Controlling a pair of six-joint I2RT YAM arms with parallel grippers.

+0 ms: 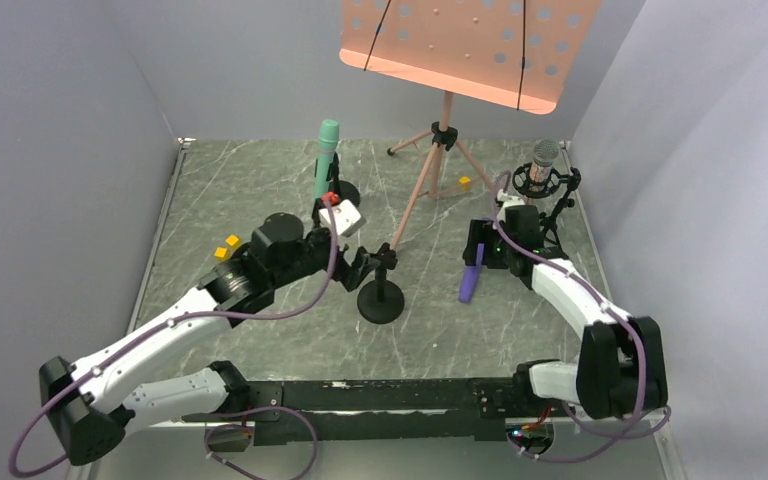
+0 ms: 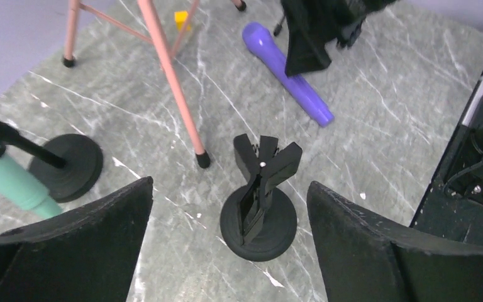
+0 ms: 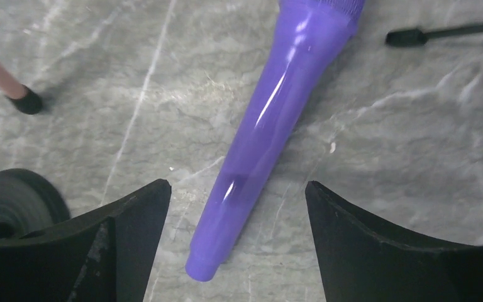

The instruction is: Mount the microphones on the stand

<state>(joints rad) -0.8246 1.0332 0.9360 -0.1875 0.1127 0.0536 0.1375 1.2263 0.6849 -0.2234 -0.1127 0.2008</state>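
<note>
The purple microphone [image 1: 471, 280] lies flat on the table, and in the right wrist view [image 3: 270, 126] its tail end points toward me. My right gripper [image 3: 236, 185] is open and hovers over that tail end, one finger on each side, not touching it. The empty black clip stand [image 1: 382, 290] stands mid-table on a round base [image 2: 258, 229]. My left gripper [image 2: 229, 184] is open and empty just before its clip [image 2: 267, 160]. The mint green microphone [image 1: 327, 160] stands upright in its stand. The silver-pink microphone [image 1: 543, 160] with the grey mesh head sits in a mount at the right.
A pink music stand [image 1: 465, 45] on tripod legs [image 1: 420, 190] stands at the back centre; one leg foot [image 2: 202, 158] is close to the empty stand. Small yellow blocks [image 1: 227, 245] lie left, and another yellow block [image 1: 465, 182] lies at the back. Grey walls enclose the table.
</note>
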